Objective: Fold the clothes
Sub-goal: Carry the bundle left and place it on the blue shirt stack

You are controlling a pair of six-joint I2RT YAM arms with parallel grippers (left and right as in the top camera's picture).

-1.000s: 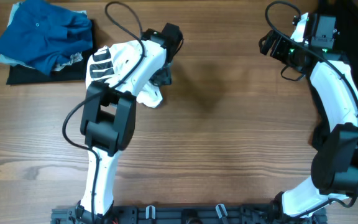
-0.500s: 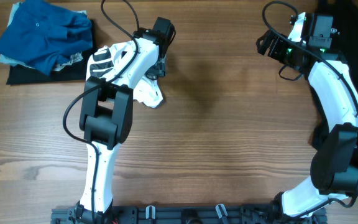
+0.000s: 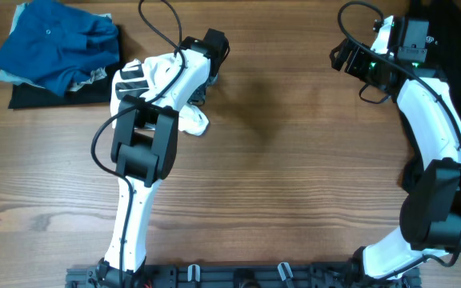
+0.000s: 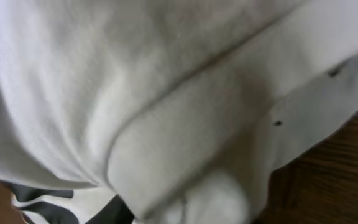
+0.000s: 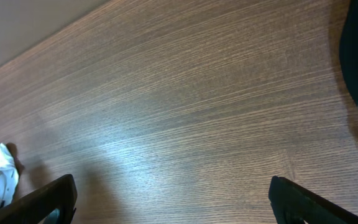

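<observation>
Over table (image 3: 294,176) | right claw (image 5: 176,208) wide apart | left claw (image 3: 200,90) on white T-shirt (image 4: 166,93), grip unclear

The brown wooden table (image 3: 294,176) has a fine grain. Beyond its edge lies a plain beige surface (image 5: 23,25).

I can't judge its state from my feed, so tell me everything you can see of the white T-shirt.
The white T-shirt looks like soft cotton. It is bunched, not flat, and lies on the wooden table left of centre. The left arm reaches across it and hides most of it. A crumpled white lobe shows on one side of the arm and the black bar print on the other. In the left wrist view, thick rolled folds fill the frame, with two tiny dark specks.
</observation>
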